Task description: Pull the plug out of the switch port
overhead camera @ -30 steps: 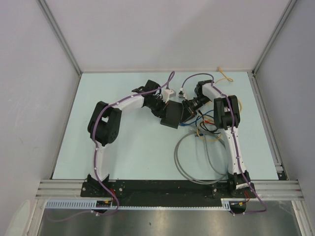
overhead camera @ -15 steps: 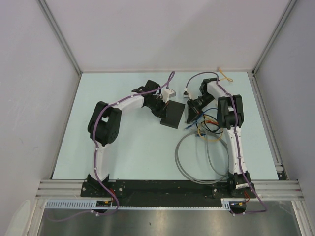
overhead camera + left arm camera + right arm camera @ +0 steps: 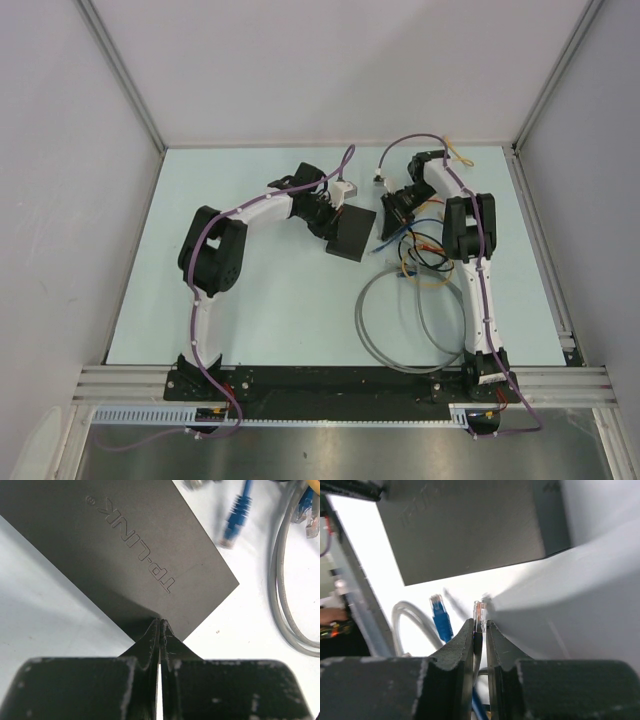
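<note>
The switch [image 3: 351, 231] is a flat matte-black box marked TP-LINK, lying at the table's middle back; it covers the upper left part of the left wrist view [image 3: 125, 545]. My left gripper [image 3: 327, 215] is shut, and its fingertips [image 3: 160, 624] rest on the switch's near edge. My right gripper [image 3: 388, 218] is to the right of the switch and apart from it. It is shut on a clear plug [image 3: 479, 616] with a black cable, held clear of the switch [image 3: 470, 525]. No cable shows in the switch's visible side.
A loose blue plug [image 3: 234, 526] lies on the table right of the switch and also shows in the right wrist view [image 3: 440, 616]. A grey cable loop [image 3: 395, 335] and a tangle of yellow, orange and black cables [image 3: 420, 255] lie beside the right arm. Walls enclose the table.
My right gripper has drawn back to the right and away from the switch with the plug in it. A gap has opened between them. The left gripper and switch stayed put.
</note>
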`<state>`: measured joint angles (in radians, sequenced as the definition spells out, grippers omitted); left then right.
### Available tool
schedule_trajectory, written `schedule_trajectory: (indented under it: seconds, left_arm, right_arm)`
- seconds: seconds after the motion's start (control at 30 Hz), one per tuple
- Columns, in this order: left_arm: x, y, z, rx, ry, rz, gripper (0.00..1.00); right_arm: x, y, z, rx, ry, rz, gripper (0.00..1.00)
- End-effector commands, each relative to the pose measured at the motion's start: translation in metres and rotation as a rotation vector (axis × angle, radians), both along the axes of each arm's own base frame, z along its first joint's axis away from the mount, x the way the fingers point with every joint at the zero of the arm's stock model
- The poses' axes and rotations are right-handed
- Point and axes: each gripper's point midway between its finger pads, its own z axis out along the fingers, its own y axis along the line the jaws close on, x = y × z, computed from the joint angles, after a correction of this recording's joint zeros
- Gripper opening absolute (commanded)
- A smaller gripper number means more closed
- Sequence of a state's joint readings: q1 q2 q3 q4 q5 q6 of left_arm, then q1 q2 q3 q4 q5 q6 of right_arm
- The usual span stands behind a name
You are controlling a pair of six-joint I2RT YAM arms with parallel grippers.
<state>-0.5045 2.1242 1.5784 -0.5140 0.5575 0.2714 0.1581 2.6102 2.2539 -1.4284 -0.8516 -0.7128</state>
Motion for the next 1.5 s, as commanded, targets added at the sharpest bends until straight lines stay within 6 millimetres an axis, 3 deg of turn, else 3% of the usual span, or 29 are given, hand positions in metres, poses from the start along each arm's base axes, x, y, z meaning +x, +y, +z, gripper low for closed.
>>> schedule_trajectory:
  seconds: [0.0,0.1,0.27,0.3,0.33,0.37,0.5,0.53,0.57,0.63,0.7,0.8,0.83,0.87,0.9,0.97,1.0,1.1,1.13,1.3,1.37,1.47]
  left_arm:
    - [-0.032,0.032,-0.048,0.179,0.113,-0.01,0.01]
    - [-0.031,0.031,-0.047,0.174,0.111,-0.009,0.01]
    - [-0.03,0.028,-0.042,0.166,0.11,-0.009,0.01]
    - [-0.029,0.029,-0.041,0.165,0.109,-0.007,0.01]
    - [-0.029,0.027,-0.038,0.161,0.106,-0.011,0.01]
    - [-0.026,0.026,-0.036,0.156,0.102,-0.009,0.0]
    - [-0.02,0.022,-0.028,0.14,0.087,-0.004,0.01]
    - [-0.019,0.021,-0.027,0.136,0.085,-0.003,0.01]
    - [-0.016,0.019,-0.024,0.132,0.078,-0.001,0.01]
    - [-0.015,0.018,-0.022,0.128,0.077,0.002,0.01]
    - [-0.013,0.018,-0.021,0.123,0.075,0.007,0.01]
    - [-0.009,0.021,-0.016,0.117,0.071,0.024,0.02]
    - [-0.008,0.022,-0.015,0.116,0.071,0.03,0.03]
    - [-0.003,0.023,-0.009,0.103,0.063,0.039,0.03]
    - [0.0,0.025,-0.006,0.096,0.063,0.048,0.04]
    - [0.007,0.026,0.005,0.073,0.055,0.071,0.05]
    - [0.01,0.026,0.011,0.063,0.05,0.077,0.07]
    - [0.017,0.03,0.033,0.021,0.027,0.094,0.1]
    - [0.018,0.032,0.038,0.013,0.028,0.1,0.11]
    - [0.016,0.041,0.053,-0.027,0.077,0.127,0.13]
    - [0.013,0.046,0.053,-0.043,0.086,0.139,0.13]
    - [0.01,0.05,0.053,-0.057,0.064,0.152,0.13]
  right_arm:
    - [0.025,-0.023,0.041,-0.039,-0.162,-0.012,0.18]
    - [0.047,-0.03,0.059,-0.037,-0.248,-0.074,0.2]
    - [0.068,-0.039,0.086,-0.054,-0.342,-0.143,0.45]
    - [0.064,-0.037,0.088,-0.032,-0.336,-0.14,0.48]
    - [0.062,-0.036,0.105,-0.017,-0.371,-0.14,0.63]
    - [0.064,-0.035,0.11,-0.006,-0.402,-0.141,0.67]
    - [0.055,-0.038,0.129,-0.014,-0.493,-0.149,0.7]
    - [0.044,-0.04,0.118,-0.022,-0.476,-0.137,0.7]
    - [0.04,-0.041,0.131,-0.024,-0.525,-0.122,0.7]
    - [0.022,-0.048,0.117,-0.07,-0.521,-0.067,0.7]
    - [0.002,-0.049,0.116,-0.091,-0.52,-0.001,0.7]
    - [-0.043,-0.042,0.11,-0.067,-0.486,0.099,0.81]
    - [-0.049,-0.039,0.108,-0.057,-0.518,0.13,0.99]
    - [-0.07,-0.039,0.107,-0.057,-0.523,0.144,1.0]
    - [-0.076,-0.034,0.106,-0.058,-0.546,0.167,1.0]
    - [-0.086,-0.033,0.099,-0.082,-0.587,0.186,1.0]
    - [-0.091,-0.027,0.106,-0.083,-0.62,0.204,1.0]
    - [-0.095,-0.019,0.106,-0.121,-0.653,0.209,1.0]
    - [-0.087,-0.016,0.105,-0.144,-0.686,0.194,1.0]
    - [-0.102,-0.02,0.083,-0.223,-0.633,0.282,0.99]
    - [-0.12,-0.022,0.071,-0.214,-0.549,0.338,0.95]
    - [-0.119,-0.04,0.039,-0.334,-0.435,0.294,0.82]
